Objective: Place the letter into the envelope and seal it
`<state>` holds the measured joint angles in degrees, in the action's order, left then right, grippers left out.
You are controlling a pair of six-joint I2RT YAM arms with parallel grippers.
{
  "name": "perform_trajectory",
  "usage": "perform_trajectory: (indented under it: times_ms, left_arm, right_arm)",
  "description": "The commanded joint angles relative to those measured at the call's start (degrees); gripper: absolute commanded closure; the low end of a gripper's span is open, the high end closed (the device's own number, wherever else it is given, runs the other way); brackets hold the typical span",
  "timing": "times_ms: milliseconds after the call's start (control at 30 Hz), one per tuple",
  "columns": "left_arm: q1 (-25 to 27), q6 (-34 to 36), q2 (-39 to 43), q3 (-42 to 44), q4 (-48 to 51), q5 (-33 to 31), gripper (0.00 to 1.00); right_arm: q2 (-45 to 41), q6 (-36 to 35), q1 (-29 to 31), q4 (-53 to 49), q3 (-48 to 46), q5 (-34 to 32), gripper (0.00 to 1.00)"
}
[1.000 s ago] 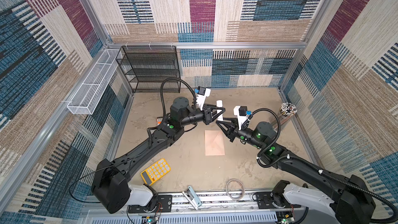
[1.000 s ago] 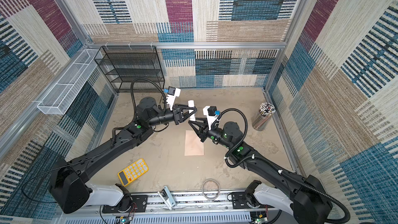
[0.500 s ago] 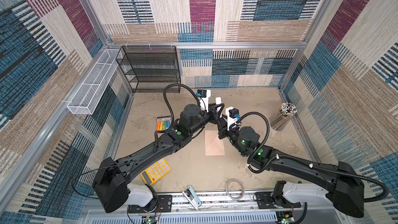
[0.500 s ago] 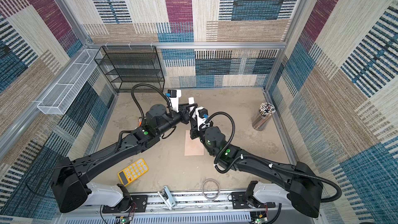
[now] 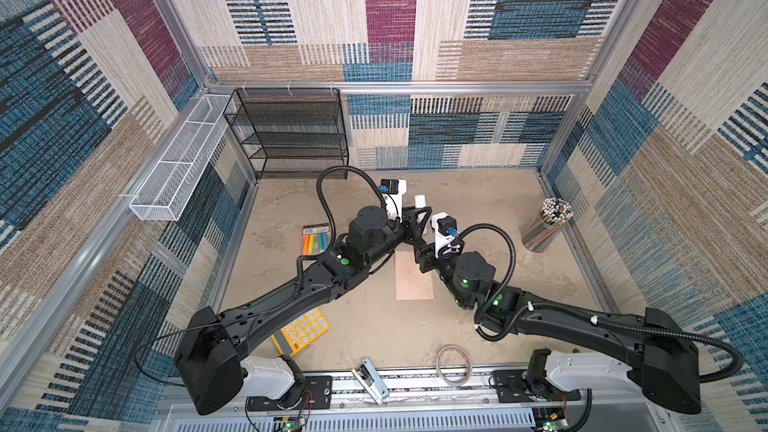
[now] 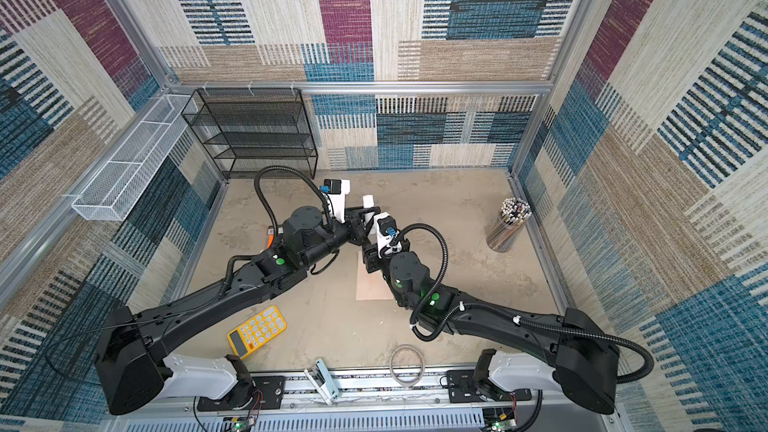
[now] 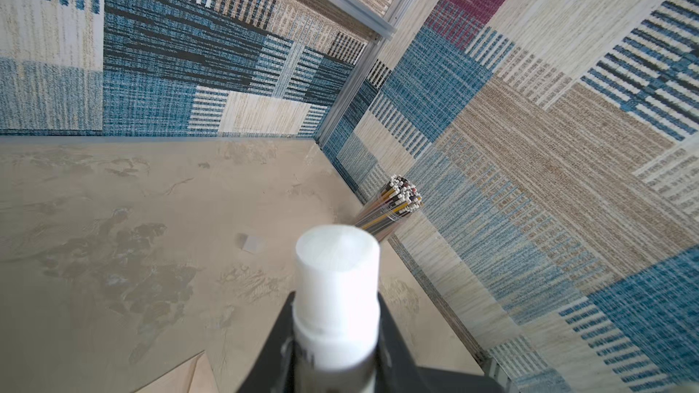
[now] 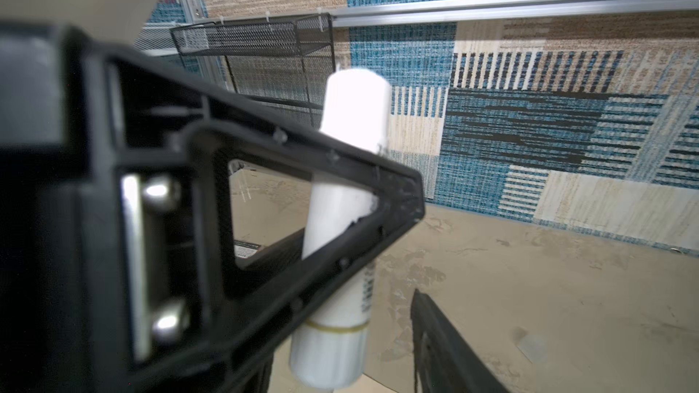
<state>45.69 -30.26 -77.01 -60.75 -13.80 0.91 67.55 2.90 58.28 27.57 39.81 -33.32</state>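
Observation:
The peach-pink envelope [image 5: 413, 280] [image 6: 372, 284] lies flat in mid-table, flap side down or shut; one corner shows in the left wrist view [image 7: 181, 379]. The letter is hidden. My left gripper [image 5: 419, 218] [image 6: 365, 218] [image 7: 336, 334] hovers over the envelope's far end, shut on a white glue stick [image 5: 419, 201] [image 7: 336, 258] [image 8: 351, 126]. My right gripper [image 5: 417, 243] [image 8: 340, 372] sits just below it, open, one finger [image 8: 446, 353] standing apart from the stick's ribbed lower end [image 8: 329, 357].
A yellow calculator [image 5: 301, 330] and a highlighter pack [image 5: 316, 238] lie left, under my left arm. A pencil cup [image 5: 546, 224] stands at the right wall. A black mesh shelf [image 5: 291, 135] fills the back left corner. A tape ring [image 5: 454, 365] lies at the front edge.
Both arms have drawn together over the envelope's far end. The right gripper's jaws have opened beside the glue stick; the left still holds the stick.

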Motion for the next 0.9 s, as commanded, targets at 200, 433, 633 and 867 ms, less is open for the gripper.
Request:
perform_trajectory:
  times_ms: [200,433,633,867]
  left_arm:
    - [-6.8,-1.3,3.5,0.1,1.0,13.0,1.0]
    - [-13.6,-11.0,0.7,3.7,-16.1,35.7,1.0]
    - [-14.2,-12.5,-1.3,4.8,-23.9,43.5,1.0]
    - [-14.2,-13.1,-1.4,6.3,-26.8,46.5,1.0]
  right_arm:
    - [-12.0,1.3,-2.7,2.8,-7.3,18.3,0.42]
    - [-12.9,3.7,-9.3,-2.2,-3.9,39.7,0.47]
    - [-9.3,10.4,-14.4,1.0,-3.1,53.0,0.47]
    - [-6.3,18.1,-18.9,10.0,-4.4,60.6,0.49]
